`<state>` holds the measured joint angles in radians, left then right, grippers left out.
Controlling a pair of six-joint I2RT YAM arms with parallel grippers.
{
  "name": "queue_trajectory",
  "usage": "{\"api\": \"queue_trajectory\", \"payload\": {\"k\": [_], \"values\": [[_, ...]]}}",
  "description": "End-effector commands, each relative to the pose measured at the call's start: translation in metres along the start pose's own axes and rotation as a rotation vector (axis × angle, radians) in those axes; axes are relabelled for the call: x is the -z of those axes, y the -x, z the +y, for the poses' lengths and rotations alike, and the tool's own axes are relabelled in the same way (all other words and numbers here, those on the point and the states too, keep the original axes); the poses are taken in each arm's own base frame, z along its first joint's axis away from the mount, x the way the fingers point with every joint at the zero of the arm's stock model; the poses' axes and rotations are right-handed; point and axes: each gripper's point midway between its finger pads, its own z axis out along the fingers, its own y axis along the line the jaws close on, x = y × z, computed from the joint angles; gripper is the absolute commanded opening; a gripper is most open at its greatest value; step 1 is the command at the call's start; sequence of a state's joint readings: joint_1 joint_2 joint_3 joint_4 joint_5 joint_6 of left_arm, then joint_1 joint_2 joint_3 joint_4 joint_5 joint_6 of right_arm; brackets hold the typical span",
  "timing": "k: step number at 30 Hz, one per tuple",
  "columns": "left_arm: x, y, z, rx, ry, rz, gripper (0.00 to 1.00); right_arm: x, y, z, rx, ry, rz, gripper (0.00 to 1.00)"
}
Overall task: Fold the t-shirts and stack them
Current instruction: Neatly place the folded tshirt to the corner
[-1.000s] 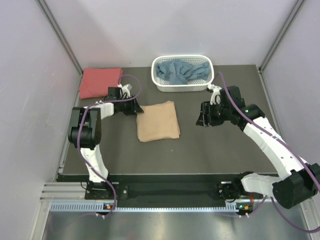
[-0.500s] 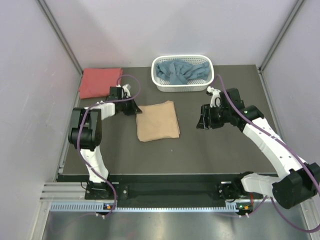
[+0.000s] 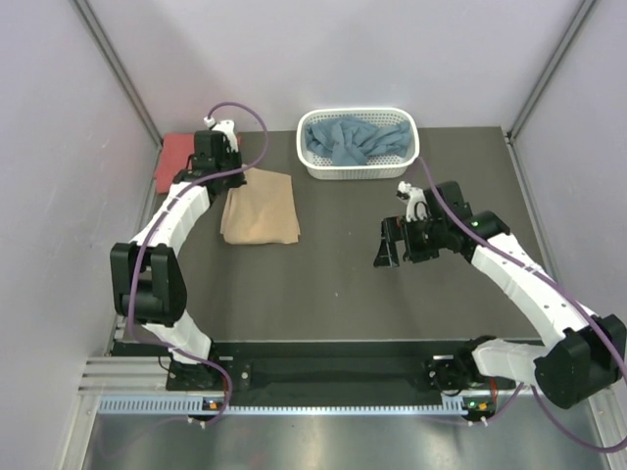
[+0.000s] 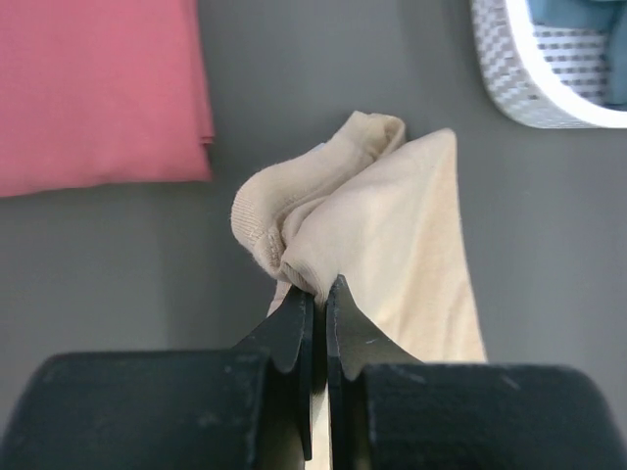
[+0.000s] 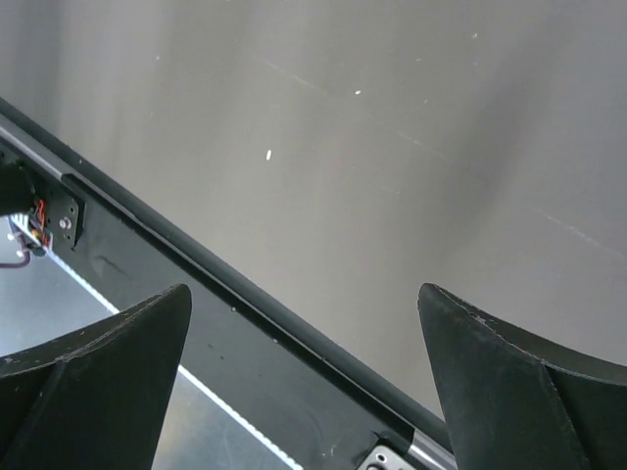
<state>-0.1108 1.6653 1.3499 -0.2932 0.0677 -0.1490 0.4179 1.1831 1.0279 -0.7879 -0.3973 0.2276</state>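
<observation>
A folded tan t-shirt (image 3: pixel 260 206) lies at the back left of the table, with one corner bunched up (image 4: pixel 294 220). My left gripper (image 3: pixel 233 176) (image 4: pixel 318 290) is shut on that corner. The coral-red t-shirt (image 3: pixel 174 157) (image 4: pixel 98 88) lies folded just left of it, partly hidden by the left arm in the top view. A dusty blue t-shirt (image 3: pixel 355 140) (image 4: pixel 578 20) sits crumpled in the white basket (image 3: pixel 358 174). Right of centre, my right gripper (image 3: pixel 387 253) (image 5: pixel 304 313) hangs wide open over bare table with nothing between its fingers.
The white lattice basket (image 4: pixel 519 88) stands at the back centre, close to the tan shirt's right side. The right wrist view shows the table's near edge rail (image 5: pixel 196 264) below the fingers. Grey walls close in on the left, right and back.
The left gripper has shut on the tan shirt's corner and pulled the shirt left and back, up to the coral-red one. The right gripper has opened wider and shifted slightly nearer the front.
</observation>
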Motion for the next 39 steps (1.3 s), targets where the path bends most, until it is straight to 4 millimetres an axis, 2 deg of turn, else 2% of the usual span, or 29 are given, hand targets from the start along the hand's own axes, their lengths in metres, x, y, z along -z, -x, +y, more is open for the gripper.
{"api": "queue_trajectory", "payload": {"k": [1, 5, 8, 14, 21, 28, 31, 35, 39], "values": [[0.012, 0.021, 0.024, -0.109, 0.119, -0.037, 0.0, 0.0, 0.0, 0.012, 0.05, 0.021, 0.017, 1.0], [0.018, 0.045, 0.034, -0.172, 0.185, -0.097, 0.0, -0.003, 0.0, 0.008, 0.102, -0.023, 0.039, 1.0], [0.026, 0.075, 0.041, -0.218, 0.239, -0.143, 0.0, -0.007, -0.004, 0.008, 0.131, -0.04, 0.062, 1.0], [0.038, 0.117, 0.051, -0.334, 0.318, -0.213, 0.0, -0.012, -0.004, 0.004, 0.152, -0.069, 0.085, 1.0], [0.029, 0.135, 0.059, -0.424, 0.364, -0.209, 0.0, -0.015, 0.001, 0.0, 0.162, -0.095, 0.084, 1.0], [0.041, 0.165, 0.067, -0.479, 0.436, -0.26, 0.0, -0.019, 0.005, 0.0, 0.162, -0.095, 0.087, 0.99], [0.042, 0.172, 0.065, -0.499, 0.433, -0.267, 0.0, -0.02, 0.007, 0.0, 0.164, -0.098, 0.087, 1.0], [0.056, 0.188, 0.06, -0.494, 0.429, -0.321, 0.0, -0.019, 0.008, -0.002, 0.168, -0.108, 0.085, 1.0], [0.053, 0.188, 0.061, -0.519, 0.432, -0.303, 0.0, -0.019, 0.008, -0.002, 0.167, -0.109, 0.083, 1.0]]}}
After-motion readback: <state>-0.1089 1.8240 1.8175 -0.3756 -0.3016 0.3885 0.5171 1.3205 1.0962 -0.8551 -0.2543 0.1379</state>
